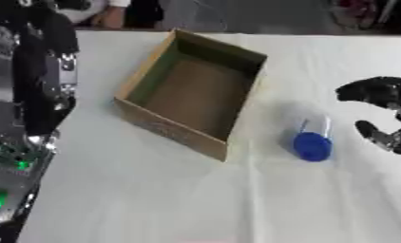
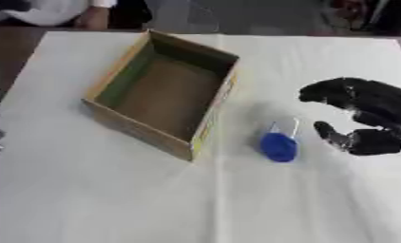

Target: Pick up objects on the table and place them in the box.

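1. We see an open brown cardboard box (image 2: pixel 158 92) standing askew on the white cloth-covered table (image 2: pixel 96 199), left of the table's middle; its inside shows only bare cardboard.
2. To the right of the box, apart from it, lies a clear plastic bottle with a round blue cap (image 2: pixel 280 142). It rests on its side, the blue cap turned toward us and the clear body pointing toward the far edge.
3. Our right hand (image 2: pixel 366 114), black and coming in from the right side, sits just beside the bottle without touching it. Its fingers (image 2: pixel 337 92) arch toward the bottle above and its thumb (image 2: pixel 330 132) reaches in below, spread apart and grasping nothing.
4. Our left arm (image 1: pixel 29 85), black with silver joints and small green lights, runs down the left edge in the left eye view; we can see the left hand itself at the upper left of that view.
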### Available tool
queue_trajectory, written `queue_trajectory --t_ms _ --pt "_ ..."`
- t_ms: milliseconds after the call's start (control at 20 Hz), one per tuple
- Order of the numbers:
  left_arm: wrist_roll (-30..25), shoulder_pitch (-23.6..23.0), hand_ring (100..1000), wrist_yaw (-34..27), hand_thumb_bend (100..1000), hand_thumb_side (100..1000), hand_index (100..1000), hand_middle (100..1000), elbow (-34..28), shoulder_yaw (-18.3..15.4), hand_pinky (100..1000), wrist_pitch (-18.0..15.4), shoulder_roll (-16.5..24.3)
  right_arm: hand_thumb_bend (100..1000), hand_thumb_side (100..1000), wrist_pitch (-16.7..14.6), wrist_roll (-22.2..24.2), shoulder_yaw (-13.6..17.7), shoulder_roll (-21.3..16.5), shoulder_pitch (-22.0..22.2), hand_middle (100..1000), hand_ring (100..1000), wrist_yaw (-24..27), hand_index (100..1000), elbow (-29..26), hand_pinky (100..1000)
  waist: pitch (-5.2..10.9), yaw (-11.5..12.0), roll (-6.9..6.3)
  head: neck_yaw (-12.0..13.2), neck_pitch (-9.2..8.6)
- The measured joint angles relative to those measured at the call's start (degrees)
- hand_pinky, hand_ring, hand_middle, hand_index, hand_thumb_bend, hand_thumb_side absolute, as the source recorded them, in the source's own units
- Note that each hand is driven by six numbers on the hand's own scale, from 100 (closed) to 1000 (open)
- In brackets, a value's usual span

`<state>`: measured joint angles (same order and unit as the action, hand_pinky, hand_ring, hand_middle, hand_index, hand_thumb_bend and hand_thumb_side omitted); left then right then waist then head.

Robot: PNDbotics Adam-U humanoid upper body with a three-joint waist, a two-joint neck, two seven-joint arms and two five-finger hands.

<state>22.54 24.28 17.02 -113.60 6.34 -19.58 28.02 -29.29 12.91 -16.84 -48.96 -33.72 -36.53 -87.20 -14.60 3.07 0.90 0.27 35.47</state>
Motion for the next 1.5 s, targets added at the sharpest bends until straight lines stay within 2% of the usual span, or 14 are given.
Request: queue_trajectory --t_ms 200,250,300,350,700,1000,1250,1500 --pt "-0.11 0.0 689 0.0 100 740 767 895 0.0 0.01 649 -0.09 0.0 100 1000 0.23 0.1 -0.35 1.04 -0.43 920 920 -0.94 963 0.87 900 0.0 0.09 -0.03 -0.42 -0.87" --pt "-0.13 0.0 689 -0.01 100 740 767 895 0.0 0.01 649 -0.11 0.0 100 1000 0.34 0.0 -0.45 1.37 -0.55 931 944 -1.21 980 1.23 902 0.0 0.15 -0.04 -0.5 -0.99" --pt "-0.17 0.0 689 -0.04 100 740 767 894 0.0 0.01 649 -0.14 0.0 175 1000 0.47 0.1 -0.67 1.89 -0.57 929 948 -1.41 984 1.82 907 0.0 0.15 -0.05 -0.57 -1.01" --pt "-0.22 0.0 689 -0.06 100 741 767 895 0.0 0.02 649 -0.18 0.0 100 1000 0.67 0.33 -0.9 2.47 -0.58 933 953 -1.46 989 2.47 913 0.0 0.16 -0.09 -0.6 -1.03" --pt "-0.55 0.0 690 -0.09 100 741 767 895 0.0 0.03 650 -0.1 0.0 100 1000 3.23 2.45 -2.3 6.15 -1.97 930 974 -1.47 1000 6.04 943 0.0 0.31 -0.14 -0.65 -1.46" --pt "-0.72 0.01 690 -0.14 100 741 767 895 0.0 0.03 651 -0.25 -0.01 100 1000 5.32 3.02 -2.68 7.2 -2.52 943 994 -1.63 1000 7.95 962 0.0 0.45 -0.14 -0.66 -1.48" --pt "-0.83 -0.03 690 -0.14 100 742 767 896 0.0 0.04 651 -0.18 -0.01 100 1000 7.13 7.03 -2.89 8.11 -4.03 964 1000 -1.76 1000 9.91 991 0.12 0.36 -0.1 -0.64 -1.1" --pt "-1.0 -0.65 689 -0.14 100 743 767 896 0.0 0.06 650 -0.05 0.0 100 1000 10.95 12.66 -2.57 9.86 -5.52 976 1000 -3.25 1000 11.49 1000 0.81 -0.1 0.01 -0.96 -0.34"
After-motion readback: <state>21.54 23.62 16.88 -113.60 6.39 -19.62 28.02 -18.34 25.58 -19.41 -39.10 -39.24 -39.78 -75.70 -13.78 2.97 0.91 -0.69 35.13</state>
